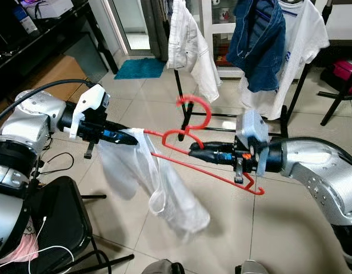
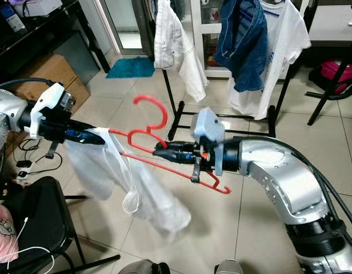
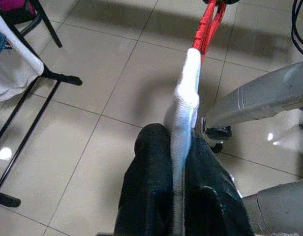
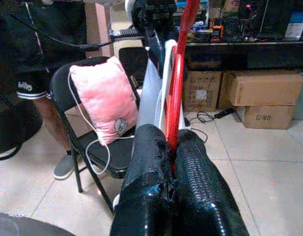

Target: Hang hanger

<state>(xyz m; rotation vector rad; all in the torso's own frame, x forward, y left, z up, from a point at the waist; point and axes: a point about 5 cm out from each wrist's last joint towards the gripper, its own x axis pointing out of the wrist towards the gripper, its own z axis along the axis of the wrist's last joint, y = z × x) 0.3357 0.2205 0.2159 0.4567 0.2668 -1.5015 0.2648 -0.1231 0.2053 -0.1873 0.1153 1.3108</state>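
- Hanger: a red plastic hanger [image 1: 193,137] held in mid-air above the tiled floor [image 1: 279,200], hook uppermost, its neck clamped between the fingers of the right tool [image 1: 193,149].
- A thin white garment [image 1: 147,182] drapes from the hanger's left shoulder.
- The left tool [image 1: 127,137] is pinched shut on the garment's upper edge.
- A black clothes rack [image 1: 290,103] with hung clothing stands beyond.

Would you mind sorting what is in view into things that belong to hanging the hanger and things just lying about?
Job in hand:
red hanger
white garment on it
right gripper, shut on the hanger
left gripper, shut on the garment
clothes rack

Lying about:
black folding chair
pink pillow
cardboard boxes
teal mat
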